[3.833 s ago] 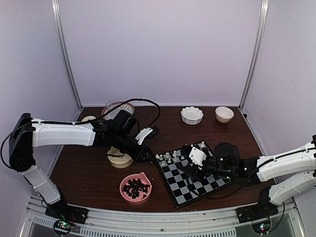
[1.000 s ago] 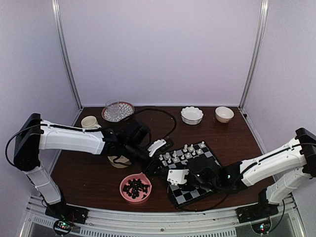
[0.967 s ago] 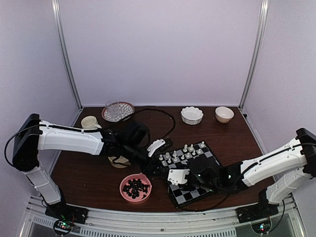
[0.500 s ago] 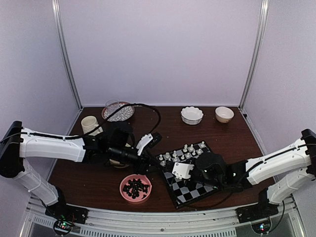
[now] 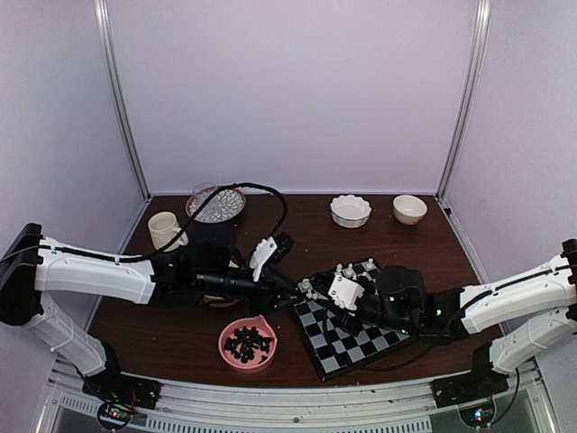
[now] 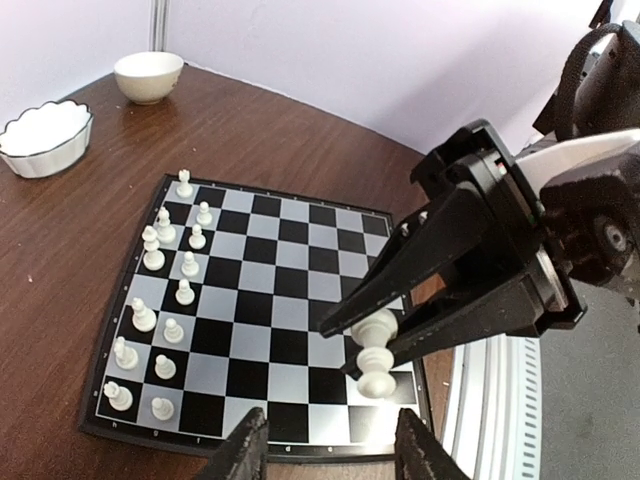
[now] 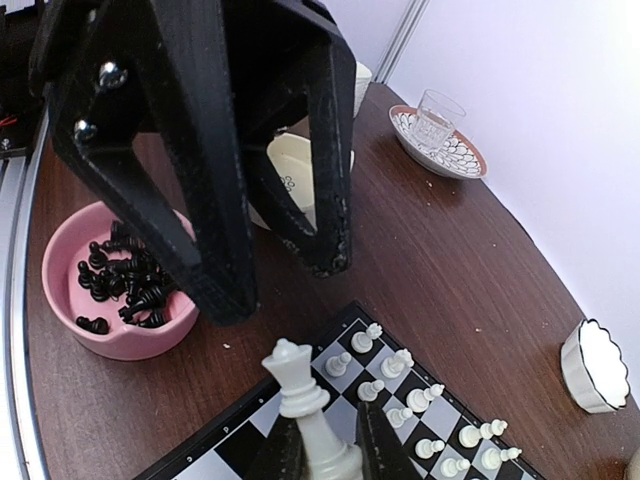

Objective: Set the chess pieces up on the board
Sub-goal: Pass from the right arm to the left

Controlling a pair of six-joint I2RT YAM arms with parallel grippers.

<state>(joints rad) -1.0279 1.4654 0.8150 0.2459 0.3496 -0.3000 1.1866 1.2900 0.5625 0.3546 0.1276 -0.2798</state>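
Pink bowl (image 5: 223, 336) of black pieces (image 5: 249, 344) is sitting just left of the board (image 6: 300, 262); none of the black set is standing on the board yet. Left gripper (image 6: 332, 452) is hovering at the board's left corner with its fingers parted and nothing between them, and it is pointing across the board at the other arm. White pieces (image 6: 185, 292) are standing in two rows along the board's far-left edge, and the rows are looking incomplete. Right gripper (image 7: 325, 445) is hanging above the board, clamped on a tall crowned white piece (image 7: 298, 392) that is clear of the squares. Judgement: the white side is being filled in, and this piece is either going to its square or being offered to the open left gripper; I cannot tell which. The next move is calling for the piece to come down base-first on an empty back-row square without clipping its neighbours, with the left fingers either taking it or keeping clear. Tiny marks are showing on the board's border, too small to read; no brand is showing.
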